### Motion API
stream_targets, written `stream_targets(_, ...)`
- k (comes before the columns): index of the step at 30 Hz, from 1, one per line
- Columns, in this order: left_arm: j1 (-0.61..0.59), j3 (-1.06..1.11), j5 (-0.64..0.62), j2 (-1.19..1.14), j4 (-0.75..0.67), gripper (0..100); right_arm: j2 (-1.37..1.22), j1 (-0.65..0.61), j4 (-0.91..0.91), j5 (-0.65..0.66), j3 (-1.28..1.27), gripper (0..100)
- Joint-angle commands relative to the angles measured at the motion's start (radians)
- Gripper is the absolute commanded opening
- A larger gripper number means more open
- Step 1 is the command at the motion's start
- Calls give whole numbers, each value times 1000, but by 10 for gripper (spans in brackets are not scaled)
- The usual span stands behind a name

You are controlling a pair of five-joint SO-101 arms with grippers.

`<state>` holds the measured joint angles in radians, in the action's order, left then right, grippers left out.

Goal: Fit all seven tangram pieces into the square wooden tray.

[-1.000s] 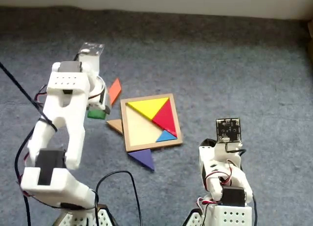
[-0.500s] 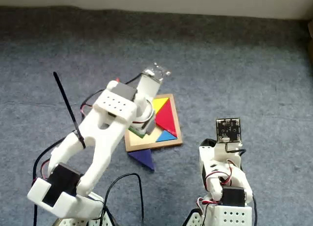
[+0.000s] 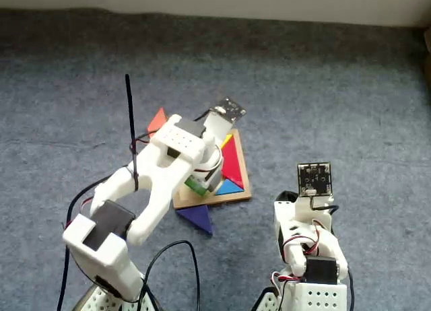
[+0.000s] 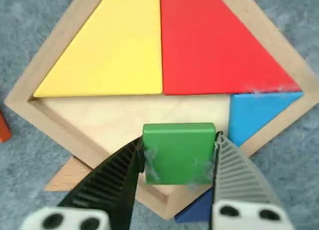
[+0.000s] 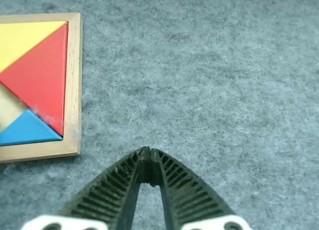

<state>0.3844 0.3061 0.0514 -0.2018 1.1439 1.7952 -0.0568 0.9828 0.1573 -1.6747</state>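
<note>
Stage: placing 4th pc, green pc held over the tray, not yet let go.
L gripper (image 4: pixel 175 140): jaws clamped on green pc (image 4: pixel 178 158), one finger on each side face, pc level betw them.
Green pc loc: over bare floor of tray (image 4: pixel 60 130), in the corner zone next to blue tri (image 4: pixel 254 115). Can't tell if it touches the floor or hangs just above.
R gripper (image 5: pixel 149 166): jaws together, nothing in them, parked over carpet (image 3: pixel 337 89) off to the side of the tray, apart from all pcs.
Done: 3 of 7 seated flat. Yellow tri (image 4: pixel 112 51) and red tri (image 4: pixel 209 46) side by side, short edges touching, filling approx half the tray. Blue tri tucked under red tri in a corner.
Left: green pc to drop in, then 3 more on carpet. Orange pc (image 3: pixel 157 122) near the tray, far side of L arm. Purple tri (image 3: pixel 196 218) just beside the tray's near edge. Wood-colour tri (image 4: pixel 67 175) against the outer rim.
Progress est: under halfway, approx 3.5 of 7.
Next needs: prob. square the green pc to blue tri's edge, lower, open.
Risk: pc looks close to the rim corner, could land on the rim and sit tilted. Bare floor must still take 3 pcs, so sloppy placing blocks later fits.
</note>
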Motion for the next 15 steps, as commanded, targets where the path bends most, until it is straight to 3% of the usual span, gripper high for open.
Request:
stream_targets(1, 27, -70, 11, -15, -9, 184, -8, 13, 10, -3, -150, 9)
stream_targets(5, 35, -65, 6, -18, -9, 278, -8, 13, 10, -3, -150, 9)
stream_targets(15, 25, -93, -46, 28, 49, 280, -8, 13, 10, -3, -150, 9)
